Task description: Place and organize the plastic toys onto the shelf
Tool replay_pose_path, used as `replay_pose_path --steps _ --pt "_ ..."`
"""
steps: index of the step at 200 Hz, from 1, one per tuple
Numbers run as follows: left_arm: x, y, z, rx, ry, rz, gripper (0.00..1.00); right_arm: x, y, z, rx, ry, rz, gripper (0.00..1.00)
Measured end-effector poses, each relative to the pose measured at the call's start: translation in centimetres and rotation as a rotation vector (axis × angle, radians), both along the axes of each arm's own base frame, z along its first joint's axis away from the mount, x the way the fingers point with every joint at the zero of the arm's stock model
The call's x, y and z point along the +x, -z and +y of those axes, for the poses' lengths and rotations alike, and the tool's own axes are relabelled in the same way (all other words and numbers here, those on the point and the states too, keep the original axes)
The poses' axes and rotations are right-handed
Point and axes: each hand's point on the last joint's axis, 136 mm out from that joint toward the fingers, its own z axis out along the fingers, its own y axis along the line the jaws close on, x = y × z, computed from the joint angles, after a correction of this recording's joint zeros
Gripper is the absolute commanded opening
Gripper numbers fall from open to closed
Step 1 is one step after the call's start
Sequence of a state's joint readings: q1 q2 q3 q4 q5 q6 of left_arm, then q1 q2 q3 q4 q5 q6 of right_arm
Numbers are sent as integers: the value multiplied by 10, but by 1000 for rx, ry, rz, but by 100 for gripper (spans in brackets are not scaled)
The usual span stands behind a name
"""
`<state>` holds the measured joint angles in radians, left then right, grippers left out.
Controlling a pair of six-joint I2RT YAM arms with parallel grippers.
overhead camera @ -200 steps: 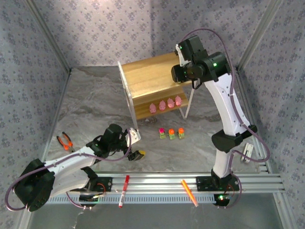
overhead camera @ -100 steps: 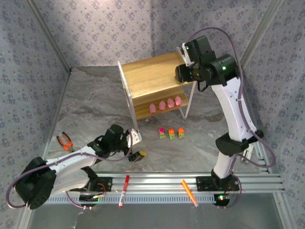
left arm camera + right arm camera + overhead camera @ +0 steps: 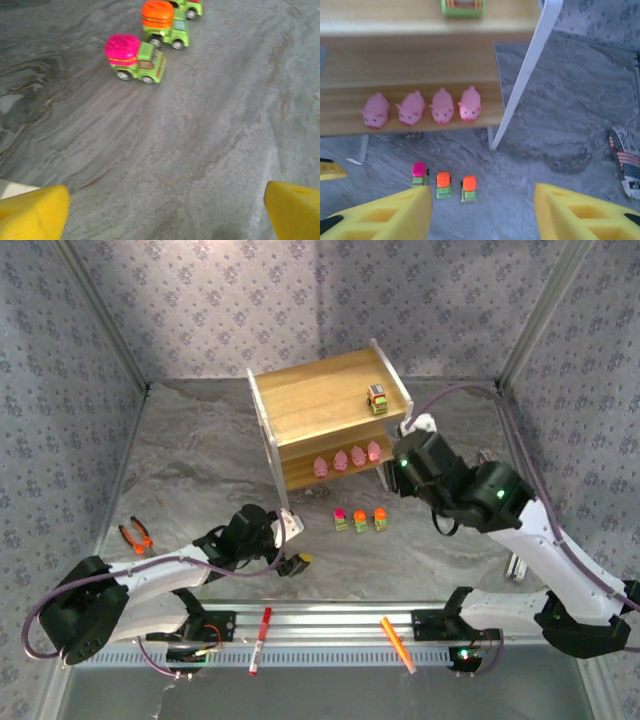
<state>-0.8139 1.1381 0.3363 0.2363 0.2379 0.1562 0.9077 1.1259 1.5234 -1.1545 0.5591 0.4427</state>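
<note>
A grey, marbled bench [image 3: 200, 460] is enclosed on three sides by walls [image 3: 200, 300] covered in a small blue-grey floral print, with metal posts at the corners. A ribbed metal rail [image 3: 330, 625] is fixed along the near edge. A red marker [image 3: 259, 638] and an orange marker [image 3: 398, 643] are laid across it. Orange-handled pliers [image 3: 136, 536] are seen on the bench at the left.

The shelf [image 3: 320, 400] is set toward the back of the bench. One truck [image 3: 377, 398] is placed on its upper board near the right end, and four pink figures [image 3: 339, 460] are lined up side by side on the lower board. Three trucks [image 3: 360, 520] are ranged in a row on the bench just in front of the shelf.

The left claw [image 3: 165, 200] is held low over the bench, short of the pink-topped truck. Its yellow fingers [image 3: 32, 212] are spread wide, and nothing is gripped or touched. The right claw [image 3: 482, 205] is held in front of the shelf, above the three trucks. Its fingers [image 3: 385, 215] are likewise parted, and nothing is held between them.
</note>
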Motion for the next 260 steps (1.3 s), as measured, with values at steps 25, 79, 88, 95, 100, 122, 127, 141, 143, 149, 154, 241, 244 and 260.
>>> replay_pose_path --steps 25,79,88,95,100,122,127,141,143,149,154,241,244,260 --pt "13 -5 2 -17 -87 -19 100 -9 49 4 -43 27 45 58" --pt "17 -2 8 -21 -147 -58 100 -23 131 3 -75 110 100 58" --pt "17 -2 9 -19 -152 -67 100 -24 142 2 -76 124 110 58" --pt "18 -3 10 -20 -157 -73 100 -25 149 1 -74 131 117 58" --pt "18 -5 10 -21 -159 -78 100 -25 154 1 -73 133 123 58" --pt "21 -8 12 -24 -172 -94 100 -25 173 4 -60 147 155 57" --pt "21 -9 12 -24 -173 -98 100 -24 177 5 -57 151 162 57" --pt "21 -11 12 -27 -173 -102 100 -22 187 7 -48 161 181 56" --pt "21 -11 12 -28 -172 -103 100 -21 189 7 -46 163 183 56" --pt "21 -12 12 -30 -171 -106 100 -20 193 8 -40 165 192 55" --pt "21 -13 12 -31 -170 -108 100 -19 198 9 -33 168 198 55" --pt "3 -4 8 -27 -58 -103 100 -5 242 4 63 177 268 49" --pt "2 -3 8 -27 -54 -102 100 -4 242 4 66 174 268 49" --pt "-1 -3 6 -30 -31 -101 99 -1 247 5 76 167 276 48"
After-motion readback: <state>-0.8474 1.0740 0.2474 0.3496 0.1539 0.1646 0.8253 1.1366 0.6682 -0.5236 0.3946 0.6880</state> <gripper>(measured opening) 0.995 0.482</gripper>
